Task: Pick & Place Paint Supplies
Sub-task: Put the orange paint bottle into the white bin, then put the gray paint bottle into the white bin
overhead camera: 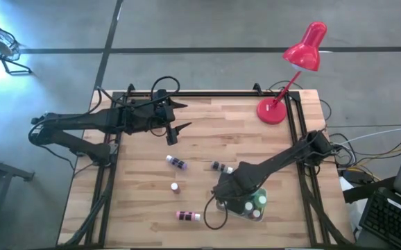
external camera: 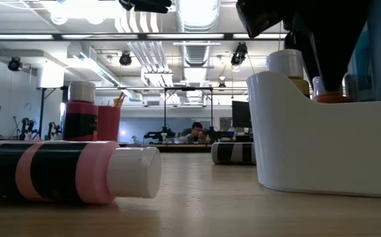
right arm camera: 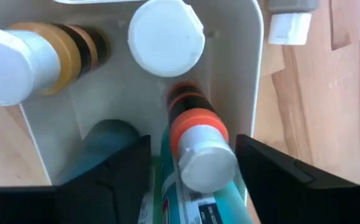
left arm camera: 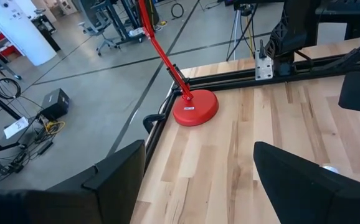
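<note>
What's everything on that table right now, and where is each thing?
loose paint bottles: four, three pink or purple and one grey, with dark bands and white caps, scattered mid-table; three lie flat, one upright
white caddy: one, near front right, holding several bottles
orange bottle: one, white cap, in the caddy
desk lamp: one, red, back right corner
left gripper: open, idle at back left
right gripper: over the caddy, fingers apart either side of the orange bottle
</note>
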